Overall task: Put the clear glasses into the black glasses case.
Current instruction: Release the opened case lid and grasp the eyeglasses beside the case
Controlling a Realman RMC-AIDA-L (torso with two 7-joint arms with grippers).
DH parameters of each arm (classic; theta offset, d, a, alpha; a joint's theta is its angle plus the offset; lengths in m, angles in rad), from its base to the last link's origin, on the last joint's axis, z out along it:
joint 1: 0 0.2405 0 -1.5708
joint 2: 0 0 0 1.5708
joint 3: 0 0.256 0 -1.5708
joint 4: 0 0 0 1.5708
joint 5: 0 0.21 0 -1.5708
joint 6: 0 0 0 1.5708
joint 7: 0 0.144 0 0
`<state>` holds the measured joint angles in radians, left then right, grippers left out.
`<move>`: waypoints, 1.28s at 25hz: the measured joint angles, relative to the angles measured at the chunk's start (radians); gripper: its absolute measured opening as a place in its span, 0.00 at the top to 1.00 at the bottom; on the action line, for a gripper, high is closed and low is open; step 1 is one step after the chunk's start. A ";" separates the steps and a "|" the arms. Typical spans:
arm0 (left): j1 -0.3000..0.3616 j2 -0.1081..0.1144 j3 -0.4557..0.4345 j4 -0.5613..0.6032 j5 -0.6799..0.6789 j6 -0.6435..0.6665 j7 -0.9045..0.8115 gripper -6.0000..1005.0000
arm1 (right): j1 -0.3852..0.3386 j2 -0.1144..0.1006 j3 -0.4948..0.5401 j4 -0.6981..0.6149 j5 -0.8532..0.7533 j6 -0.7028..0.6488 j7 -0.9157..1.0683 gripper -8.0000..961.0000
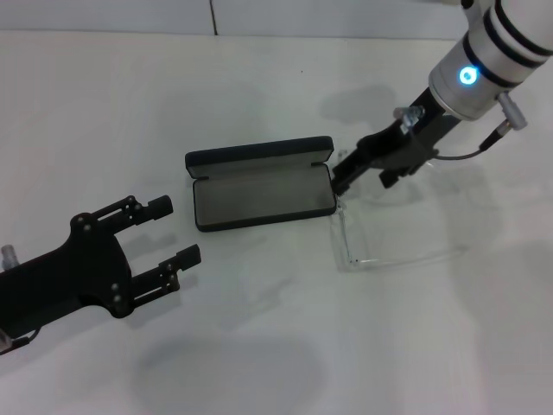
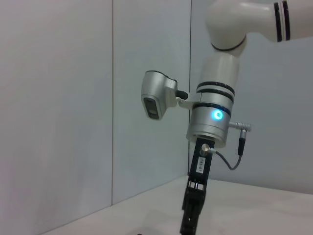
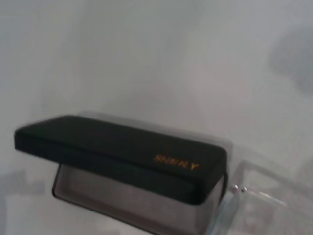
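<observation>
Now right gripper [image 1: 342, 179] fingers wide at open black glasses case [image 1: 259, 197] edge, beside clear glasses [image 1: 380, 251]; left gripper [image 1: 177, 230] fingers wide.

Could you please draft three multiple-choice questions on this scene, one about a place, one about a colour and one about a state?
1. Where are the clear glasses?
A. On the table beside the end of the black glasses case nearest the right gripper
B. Inside the case
C. Held in the left gripper

2. What colour is the lettering on the case lid?
A. White
B. Orange
C. Blue

3. What state is the case in?
A. Shut
B. Open and holding nothing
C. Open with glasses inside

Answers:
1. A, since the head view shows them lying on the table at that end of the case, with the right gripper just above them.
2. B, since the right wrist view shows orange letters on the black lid.
3. B, since the lid is raised and only bare grey lining shows.
</observation>
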<state>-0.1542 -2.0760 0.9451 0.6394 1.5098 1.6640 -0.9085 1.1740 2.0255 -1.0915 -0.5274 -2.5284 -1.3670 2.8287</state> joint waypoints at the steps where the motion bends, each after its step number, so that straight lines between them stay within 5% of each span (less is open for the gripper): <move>1: 0.000 0.000 0.000 -0.001 0.000 -0.001 0.000 0.32 | -0.006 0.001 0.000 0.004 0.017 0.017 0.000 0.13; 32: -0.004 -0.007 0.000 -0.004 -0.001 -0.039 0.002 0.32 | -0.021 0.002 -0.125 0.091 0.160 0.149 -0.001 0.13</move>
<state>-0.1582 -2.0831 0.9449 0.6355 1.5084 1.6246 -0.9066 1.1530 2.0278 -1.2164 -0.4365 -2.3680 -1.2178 2.8274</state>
